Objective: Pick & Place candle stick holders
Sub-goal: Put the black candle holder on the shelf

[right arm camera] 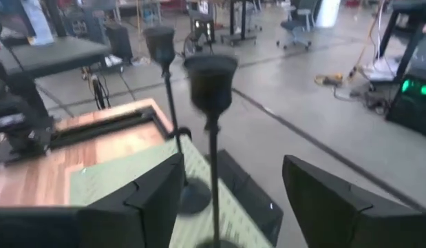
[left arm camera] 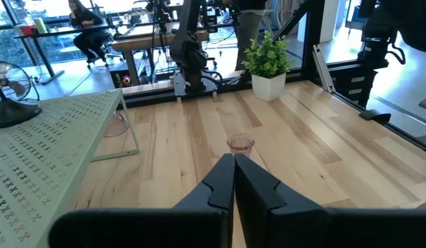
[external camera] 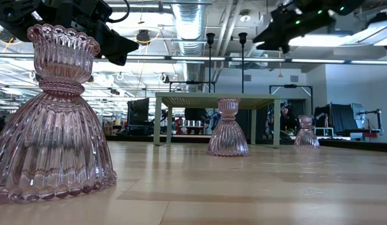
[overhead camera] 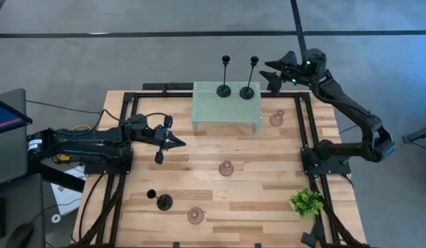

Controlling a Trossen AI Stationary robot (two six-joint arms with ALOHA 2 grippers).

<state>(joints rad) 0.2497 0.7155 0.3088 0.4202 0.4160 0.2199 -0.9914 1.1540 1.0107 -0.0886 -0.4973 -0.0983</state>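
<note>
Two slim black candle stick holders stand upright on their round bases [overhead camera: 224, 90] [overhead camera: 247, 91] on the mint-green mesh shelf [overhead camera: 226, 110]. A third black one [overhead camera: 162, 201] stands on the table at the near left. Three pink glass holders [overhead camera: 277, 118] [overhead camera: 226, 168] [overhead camera: 195, 215] rest on their wide bases on the wood. My right gripper [overhead camera: 272, 76] is open just beyond the shelf's far right corner. In the right wrist view its fingers [right arm camera: 151, 200] flank the nearer black stem [right arm camera: 213, 158] without touching it. My left gripper [overhead camera: 168, 141] is shut, hovering left of the shelf.
A small green plant [overhead camera: 307, 201] in a white pot stands at the near right. Black frame rails [overhead camera: 305, 124] run along the table's sides. The shelf's legs [external camera: 157, 122] stand at the table's far middle, with bare wood between the pink holders.
</note>
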